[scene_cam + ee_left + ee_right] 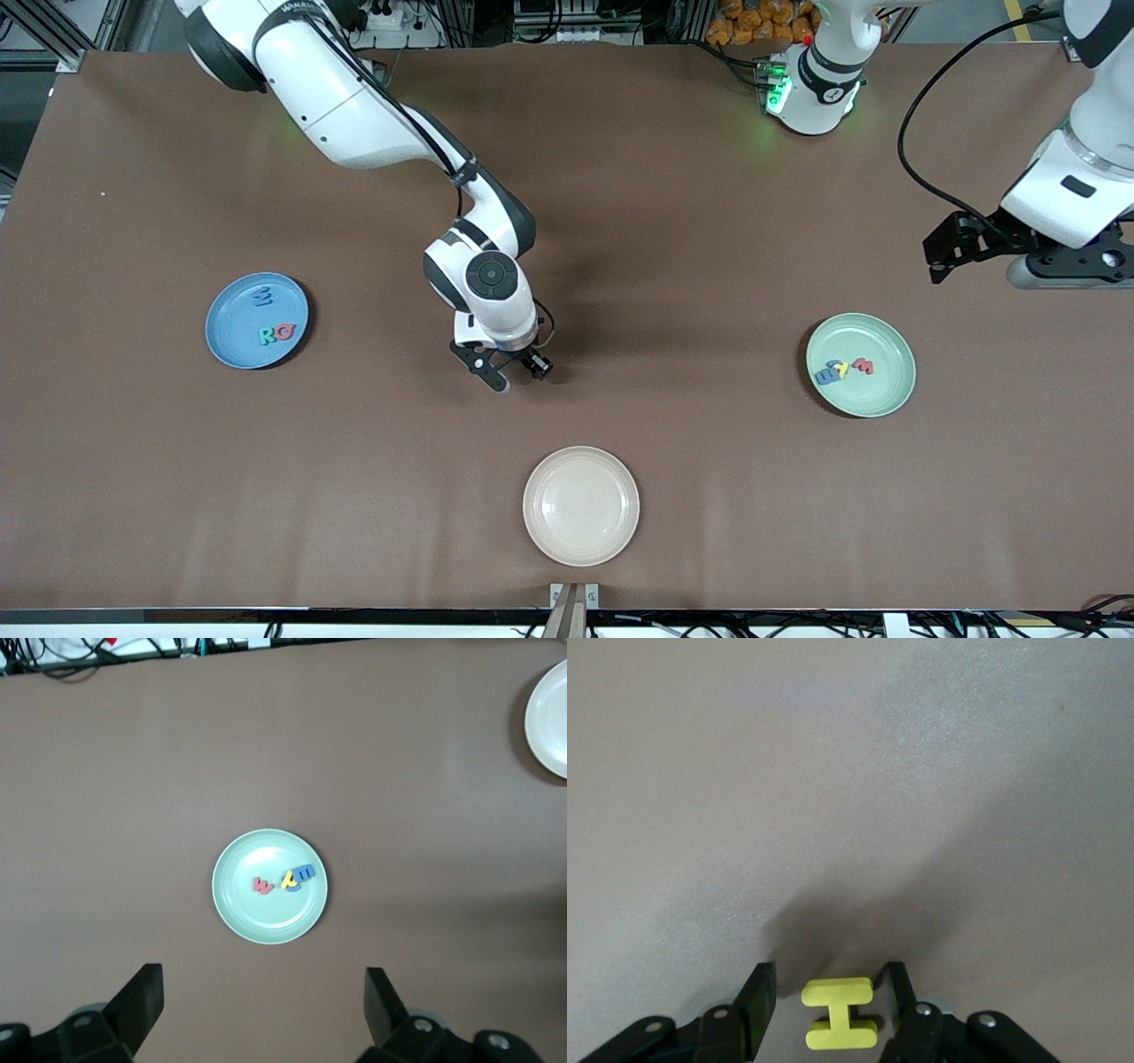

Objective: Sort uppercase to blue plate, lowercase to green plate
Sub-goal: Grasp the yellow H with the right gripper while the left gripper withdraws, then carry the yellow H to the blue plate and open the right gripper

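The yellow H [840,1014] is the last big letter not on a plate. In the right wrist view it sits between the two fingers of the right tool [830,1005], which stand a little apart on each side of it. They look close to the letter, but I cannot tell if they press it yet or if it is off the bench [673,221].

In the front view the right tool [509,370] is low over the middle of the bench, between the blue plate [229,346] and the green plate [886,394], and the H is hidden under it.

The blue plate lies toward the right arm's end. It has the blue M [261,298], the green R [267,336] and the red Q [284,331] on it. The green plate lies toward the left arm's end and holds small letters: a red one [864,366], a yellow one [841,369] and blue ones [827,374] (they touch, so counting them is hard).

To do this step well, I think the fingers should close softly on the thin middle of the H, lift it straight up, carry it over the blue plate and let go low over a bare spot, away from the other letters.

The left tool [264,1010] waits with its fingers wide apart, up over the bench near the green plate. A cream plate [580,505] lies nearest the front camera with nothing on it.
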You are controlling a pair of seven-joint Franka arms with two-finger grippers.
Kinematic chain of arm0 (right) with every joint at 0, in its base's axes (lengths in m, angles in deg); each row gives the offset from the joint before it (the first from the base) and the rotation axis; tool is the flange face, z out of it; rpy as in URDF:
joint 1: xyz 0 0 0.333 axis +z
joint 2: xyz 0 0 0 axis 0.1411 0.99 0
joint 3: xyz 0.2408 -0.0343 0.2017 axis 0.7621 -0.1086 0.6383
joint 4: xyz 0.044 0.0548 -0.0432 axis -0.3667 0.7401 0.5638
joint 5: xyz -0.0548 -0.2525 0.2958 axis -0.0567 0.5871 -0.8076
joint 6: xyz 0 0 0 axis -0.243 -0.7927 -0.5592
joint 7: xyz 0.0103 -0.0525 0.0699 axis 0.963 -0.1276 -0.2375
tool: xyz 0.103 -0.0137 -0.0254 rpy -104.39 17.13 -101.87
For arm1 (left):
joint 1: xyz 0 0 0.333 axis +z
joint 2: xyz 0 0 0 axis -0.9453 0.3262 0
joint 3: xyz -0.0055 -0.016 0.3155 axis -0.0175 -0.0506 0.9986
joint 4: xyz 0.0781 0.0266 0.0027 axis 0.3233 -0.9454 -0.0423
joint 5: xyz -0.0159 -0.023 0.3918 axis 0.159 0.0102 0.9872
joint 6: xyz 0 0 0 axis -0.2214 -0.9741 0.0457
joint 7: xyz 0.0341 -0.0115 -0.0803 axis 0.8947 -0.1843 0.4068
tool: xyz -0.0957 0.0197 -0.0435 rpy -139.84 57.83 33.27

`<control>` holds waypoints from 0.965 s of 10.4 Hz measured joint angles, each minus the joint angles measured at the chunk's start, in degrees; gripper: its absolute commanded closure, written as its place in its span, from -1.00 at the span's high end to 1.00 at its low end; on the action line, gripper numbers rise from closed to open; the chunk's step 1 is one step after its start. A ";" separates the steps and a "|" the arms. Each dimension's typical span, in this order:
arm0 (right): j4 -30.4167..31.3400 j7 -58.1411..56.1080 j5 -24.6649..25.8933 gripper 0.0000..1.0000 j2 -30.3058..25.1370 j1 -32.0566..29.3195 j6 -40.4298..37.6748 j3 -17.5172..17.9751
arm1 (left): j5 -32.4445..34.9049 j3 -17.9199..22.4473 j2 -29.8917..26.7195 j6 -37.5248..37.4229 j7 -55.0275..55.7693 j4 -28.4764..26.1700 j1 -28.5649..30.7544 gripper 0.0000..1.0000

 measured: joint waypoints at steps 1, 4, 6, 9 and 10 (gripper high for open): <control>-0.01 -0.06 0.00 -0.02 -0.01 0.00 -0.03 0.01 | -0.09 0.99 0.00 -0.65 -0.29 -0.02 -0.50 1.00; -0.02 -0.10 0.01 -0.37 -0.08 0.00 -0.30 0.04 | -0.10 1.18 -0.09 -2.44 -0.35 -0.03 -0.80 1.00; -0.11 -0.14 0.01 -0.53 -0.17 0.00 -0.25 0.15 | -0.10 1.26 -0.37 -3.25 -0.35 -0.03 -0.88 1.00; -0.12 -1.09 0.05 -0.54 -0.08 0.00 -0.12 0.20 | -0.33 2.13 -0.81 -3.64 -0.35 0.46 -0.83 1.00; -0.13 -1.85 0.06 -0.60 -0.07 -0.02 -0.13 0.21 | -0.44 2.48 -0.90 -3.88 -0.35 0.61 -0.73 1.00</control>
